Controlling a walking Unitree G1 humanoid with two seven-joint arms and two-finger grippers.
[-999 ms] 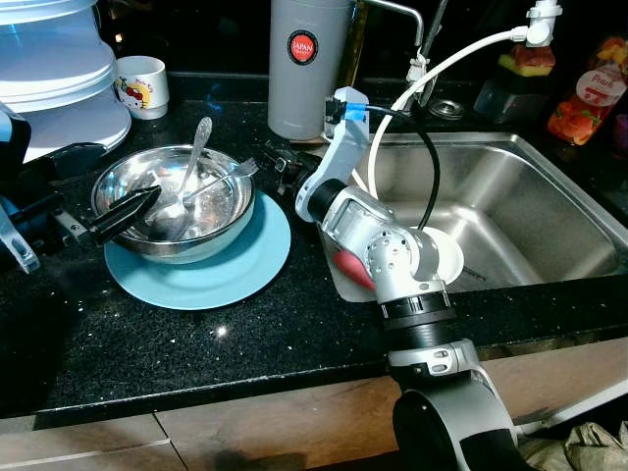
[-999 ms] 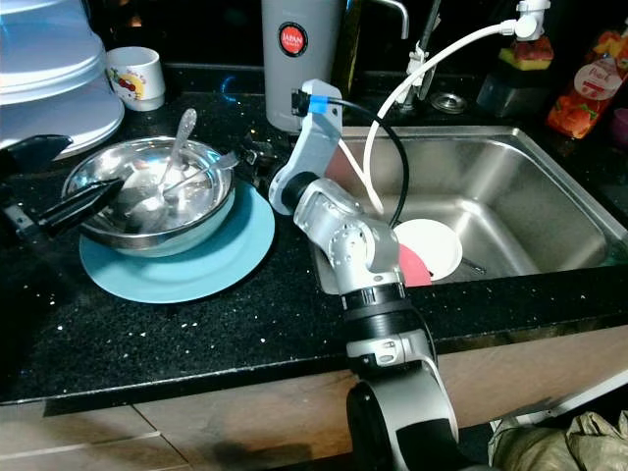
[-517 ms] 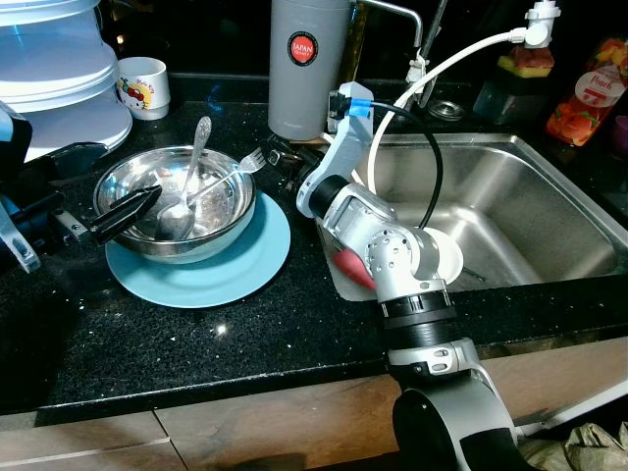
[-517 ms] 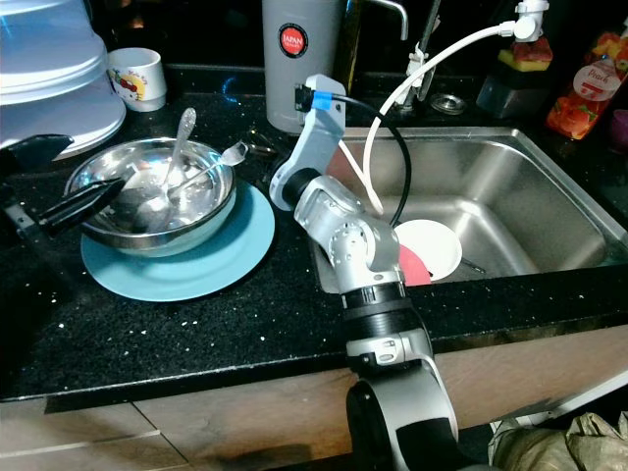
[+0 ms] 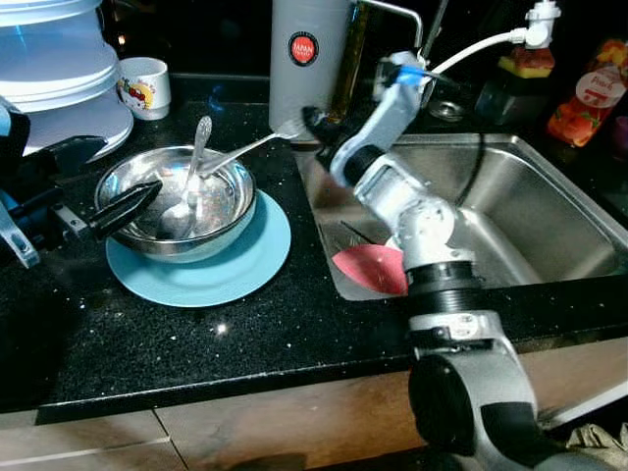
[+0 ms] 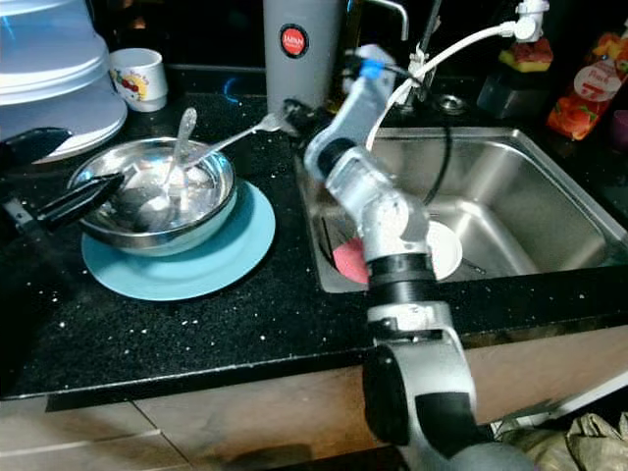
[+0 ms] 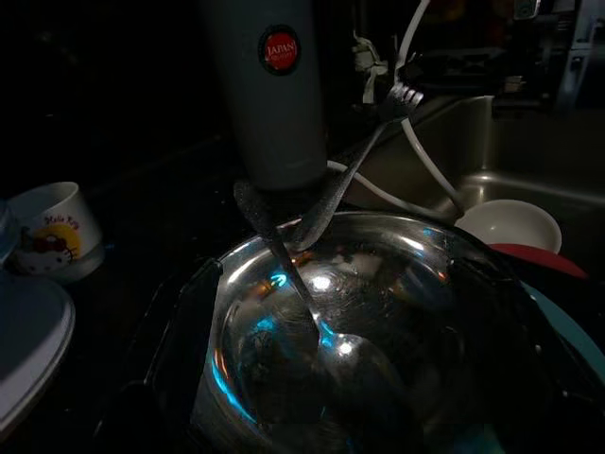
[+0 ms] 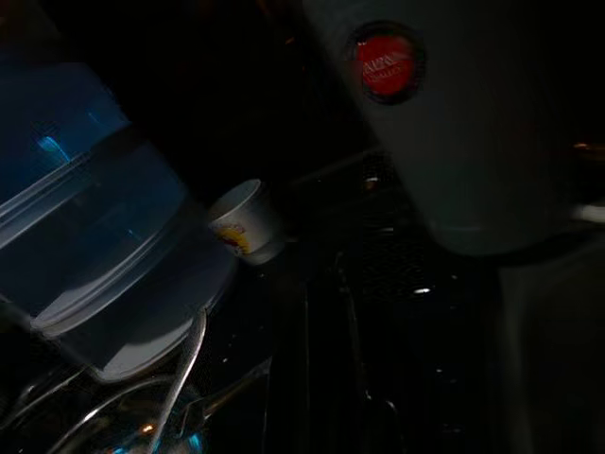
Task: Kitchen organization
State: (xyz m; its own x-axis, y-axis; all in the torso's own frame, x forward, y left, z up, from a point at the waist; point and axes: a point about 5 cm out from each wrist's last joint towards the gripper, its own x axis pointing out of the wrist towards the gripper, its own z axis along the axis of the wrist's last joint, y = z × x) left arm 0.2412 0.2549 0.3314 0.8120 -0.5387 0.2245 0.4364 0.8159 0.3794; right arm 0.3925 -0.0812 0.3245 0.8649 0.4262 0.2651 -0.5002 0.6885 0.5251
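Observation:
A steel bowl sits on a light blue plate on the black counter. A spoon leans inside the bowl. A fork slants up out of the bowl toward the back right. My right gripper is shut on the fork's raised end, just in front of the grey thermos. My left gripper stands open at the bowl's left side, its lower finger reaching over the rim. In the left wrist view the bowl and the fork appear close up.
The sink on the right holds a red plate and a white bowl. A white hose arcs over it. A mug and stacked white containers stand at the back left, bottles at the back right.
My right arm swung up and toward the back, lifting the fork's end off the bowl's rim toward the thermos. The red plate in the sink is now uncovered. My left gripper stayed put.

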